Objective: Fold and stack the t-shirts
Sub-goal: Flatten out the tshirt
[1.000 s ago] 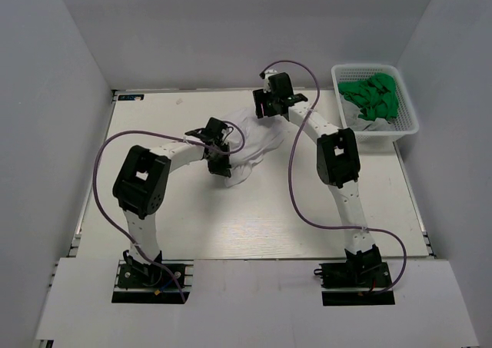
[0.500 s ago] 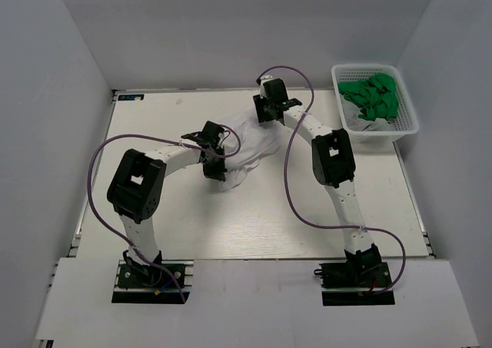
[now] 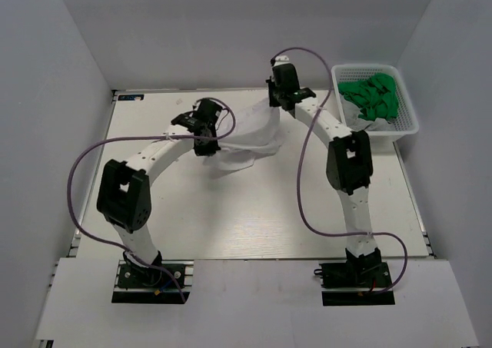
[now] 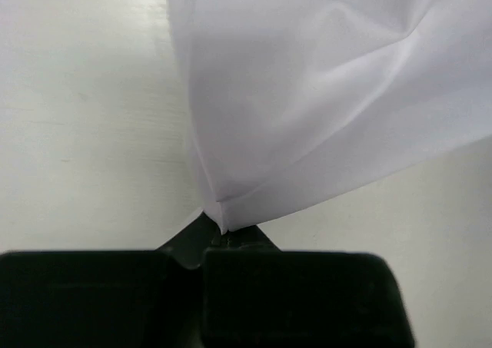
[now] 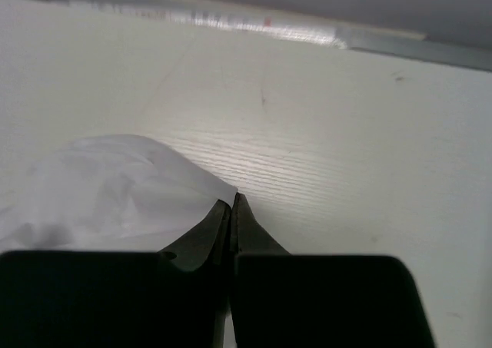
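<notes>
A white t-shirt point(image 3: 247, 135) hangs stretched between my two grippers over the back middle of the table. My left gripper point(image 3: 210, 140) is shut on one corner of it; in the left wrist view the cloth point(image 4: 323, 94) fans out from the gripper's point(image 4: 224, 230) closed tips. My right gripper point(image 3: 276, 107) is shut on the shirt's far edge; in the right wrist view the gripper point(image 5: 233, 202) pinches a corner of the white t-shirt point(image 5: 115, 187) well above the tabletop. Green t-shirts point(image 3: 373, 94) lie bunched in a basket at the back right.
The white mesh basket point(image 3: 408, 106) stands at the table's back right corner, with a white cloth point(image 3: 358, 118) under the green ones. The back wall rail point(image 5: 400, 41) runs close behind my right gripper. Purple cables loop beside both arms.
My right gripper closed on the shirt's edge and shifted back and right. My left arm swung toward the back with its corner, and the shirt now stretches between them.
</notes>
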You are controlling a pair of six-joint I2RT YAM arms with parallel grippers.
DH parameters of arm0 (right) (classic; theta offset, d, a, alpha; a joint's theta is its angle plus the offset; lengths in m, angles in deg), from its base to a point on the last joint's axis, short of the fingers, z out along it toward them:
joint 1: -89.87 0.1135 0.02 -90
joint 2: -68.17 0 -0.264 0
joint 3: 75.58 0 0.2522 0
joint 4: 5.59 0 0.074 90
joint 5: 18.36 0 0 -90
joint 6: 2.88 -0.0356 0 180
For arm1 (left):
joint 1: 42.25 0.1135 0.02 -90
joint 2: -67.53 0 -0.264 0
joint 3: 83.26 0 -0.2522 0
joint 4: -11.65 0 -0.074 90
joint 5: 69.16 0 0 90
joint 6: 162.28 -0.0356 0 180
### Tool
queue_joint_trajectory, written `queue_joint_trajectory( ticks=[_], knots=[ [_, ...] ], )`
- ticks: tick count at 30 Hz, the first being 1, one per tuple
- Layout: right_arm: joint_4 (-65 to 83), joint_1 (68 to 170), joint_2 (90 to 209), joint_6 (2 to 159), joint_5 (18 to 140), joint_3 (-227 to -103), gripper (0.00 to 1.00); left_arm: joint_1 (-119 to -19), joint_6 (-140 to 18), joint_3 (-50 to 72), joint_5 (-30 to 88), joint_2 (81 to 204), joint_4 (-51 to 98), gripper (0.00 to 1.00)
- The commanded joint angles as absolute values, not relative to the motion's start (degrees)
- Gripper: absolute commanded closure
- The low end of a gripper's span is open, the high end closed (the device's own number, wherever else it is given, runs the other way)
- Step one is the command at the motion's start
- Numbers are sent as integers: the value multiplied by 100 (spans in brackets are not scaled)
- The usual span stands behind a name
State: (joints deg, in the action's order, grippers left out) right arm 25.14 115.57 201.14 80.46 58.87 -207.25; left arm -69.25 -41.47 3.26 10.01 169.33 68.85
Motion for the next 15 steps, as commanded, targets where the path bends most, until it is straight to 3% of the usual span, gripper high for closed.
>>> queue_joint_trajectory(
  ticks=[1, 8, 15],
  knots=[
    [2320, 11370, 18502, 7596, 5398, -20617, 100, -6906, -3827, -514, -314, 16175, 7732, 100],
    [2504, 11211, 16552, 7481, 5231, -19728, 100, -6906, -3660, -1220, -1457, 15218, 8376, 100],
    [2548, 11176, 14661, 7719, 5564, -19086, 100, -6906, -4449, -1003, -765, 13181, 7289, 100]
  ],
)
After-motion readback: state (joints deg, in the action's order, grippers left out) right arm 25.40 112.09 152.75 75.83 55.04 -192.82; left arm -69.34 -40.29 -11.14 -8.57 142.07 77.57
